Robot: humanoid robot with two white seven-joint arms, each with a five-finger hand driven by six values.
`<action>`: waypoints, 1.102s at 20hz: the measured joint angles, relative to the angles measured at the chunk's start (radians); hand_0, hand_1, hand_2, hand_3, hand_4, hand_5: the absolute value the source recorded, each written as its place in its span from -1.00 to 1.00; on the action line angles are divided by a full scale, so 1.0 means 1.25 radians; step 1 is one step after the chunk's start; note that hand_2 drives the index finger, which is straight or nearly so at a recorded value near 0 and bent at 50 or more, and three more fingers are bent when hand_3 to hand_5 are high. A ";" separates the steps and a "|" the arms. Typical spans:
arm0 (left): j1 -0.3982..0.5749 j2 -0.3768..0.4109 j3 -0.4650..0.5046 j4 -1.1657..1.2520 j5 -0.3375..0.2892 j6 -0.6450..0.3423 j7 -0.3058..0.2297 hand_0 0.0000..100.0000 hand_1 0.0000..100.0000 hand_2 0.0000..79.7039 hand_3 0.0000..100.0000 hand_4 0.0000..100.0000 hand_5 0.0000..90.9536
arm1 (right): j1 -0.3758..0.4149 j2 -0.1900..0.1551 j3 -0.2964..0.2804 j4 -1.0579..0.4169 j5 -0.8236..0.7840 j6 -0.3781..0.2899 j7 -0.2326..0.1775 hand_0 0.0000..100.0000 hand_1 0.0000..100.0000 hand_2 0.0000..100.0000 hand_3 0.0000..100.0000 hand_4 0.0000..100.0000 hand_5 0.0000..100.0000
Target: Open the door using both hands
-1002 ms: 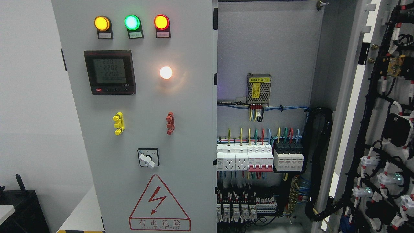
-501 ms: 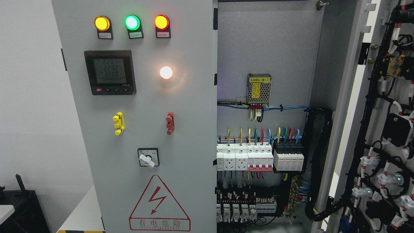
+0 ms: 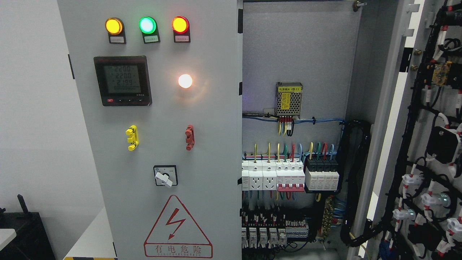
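While the right door already stands swung wide open at the picture's right, its wired inner face showing, the left door is shut, or nearly so, and fills the middle. Neither robot hand is in view, so whether they are open, closed or gripping anything can't be told.

Step in hand, as a judgement: the left door is what's left to open. No handle shows on its face; the best purchase looks to be its free right edge, next to the exposed cabinet interior. Hook fingers on that edge and pull outward, swinging toward the picture's left, hinges presumably on the left side.

Keep off the meter, the three indicator lamps, the rotary switch and the breakers just inside the edge.

Room: open wall at left gives swing space; a dark object sits low left and a white surface near the door's foot, possible snags.
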State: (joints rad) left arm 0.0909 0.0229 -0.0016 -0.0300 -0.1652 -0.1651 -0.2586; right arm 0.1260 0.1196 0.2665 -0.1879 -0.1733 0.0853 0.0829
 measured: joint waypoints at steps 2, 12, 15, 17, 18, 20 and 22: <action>0.000 -0.003 0.021 0.004 -0.007 0.001 0.003 -1.00 -1.00 -1.00 -1.00 -0.91 -1.00 | 0.002 0.000 0.000 -0.003 -0.001 0.000 0.000 -1.00 -1.00 -1.00 -1.00 -1.00 -1.00; -0.001 -0.012 0.090 0.016 -0.039 0.005 -0.011 -1.00 -1.00 -1.00 -1.00 -0.91 -1.00 | 0.115 -0.024 -0.014 -0.166 0.001 -0.023 0.000 -1.00 -1.00 -1.00 -1.00 -1.00 -1.00; -0.001 -0.014 0.093 0.018 -0.034 0.033 -0.006 -1.00 -1.00 -1.00 -1.00 -0.91 -1.00 | 0.166 -0.033 -0.035 -0.246 0.002 -0.041 -0.001 -1.00 -1.00 -1.00 -1.00 -1.00 -1.00; -0.001 -0.014 0.090 0.019 -0.016 0.049 -0.003 -1.00 -1.00 -1.00 -1.00 -0.91 -1.00 | 0.199 -0.037 -0.046 -0.297 0.003 -0.054 -0.002 -1.00 -1.00 -1.00 -1.00 -1.00 -1.00; -0.001 -0.015 0.088 0.020 -0.003 0.056 -0.002 -1.00 -1.00 -1.00 -1.00 -0.91 -1.00 | 0.217 -0.041 -0.050 -0.323 0.003 -0.063 -0.002 -1.00 -1.00 -1.00 -1.00 -1.00 -1.00; -0.002 -0.015 0.082 0.020 0.018 0.062 -0.002 -1.00 -1.00 -1.00 -1.00 -0.91 -1.00 | 0.256 -0.050 -0.057 -0.378 0.004 -0.092 -0.002 -1.00 -1.00 -1.00 -1.00 -1.00 -1.00; -0.003 -0.016 0.077 0.021 0.031 0.072 0.002 -1.00 -1.00 -1.00 -1.00 -0.91 -1.00 | 0.300 -0.058 -0.063 -0.435 0.005 -0.126 -0.003 -1.00 -1.00 -1.00 -1.00 -1.00 -1.00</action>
State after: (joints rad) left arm 0.0869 0.0032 0.0941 -0.0040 -0.1270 -0.0749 -0.2568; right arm 0.5004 0.0474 0.1882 -0.7317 -0.1675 -0.0720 0.0797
